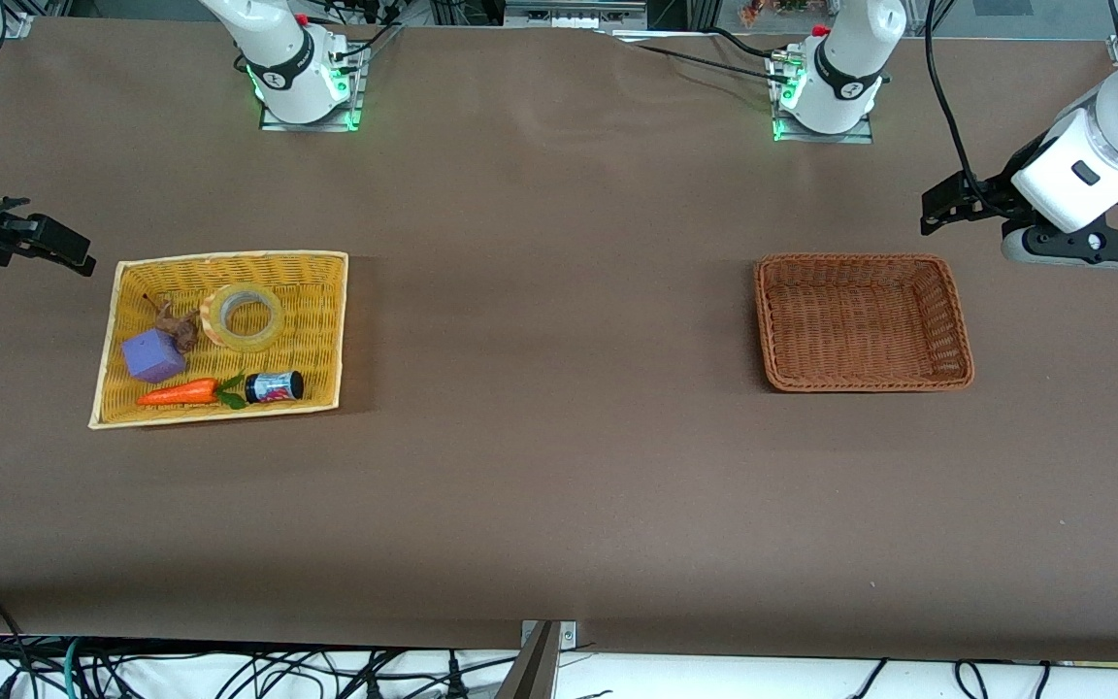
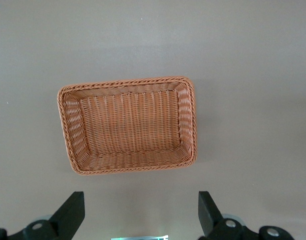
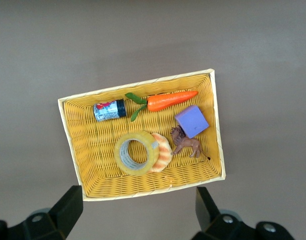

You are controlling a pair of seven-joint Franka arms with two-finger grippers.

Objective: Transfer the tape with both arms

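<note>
The tape [image 1: 244,316], a yellowish translucent roll, lies flat in the yellow wicker basket [image 1: 229,258] at the right arm's end of the table. It also shows in the right wrist view [image 3: 135,153], leaning against a striped croissant toy [image 3: 163,152]. My right gripper [image 1: 45,238] is open and empty, up over the bare table beside the yellow basket [image 3: 143,181]; its own view shows it [image 3: 138,197] wide apart. My left gripper [image 1: 942,206] is open and empty in the air beside the brown wicker basket [image 1: 860,258], and its own view shows it too [image 2: 141,205].
The yellow basket also holds a purple cube [image 1: 153,355], a toy carrot [image 1: 180,392], a small dark jar [image 1: 275,386] and a brown lion figure [image 1: 176,323]. The brown basket [image 2: 128,82] holds nothing. Brown table lies between the two baskets.
</note>
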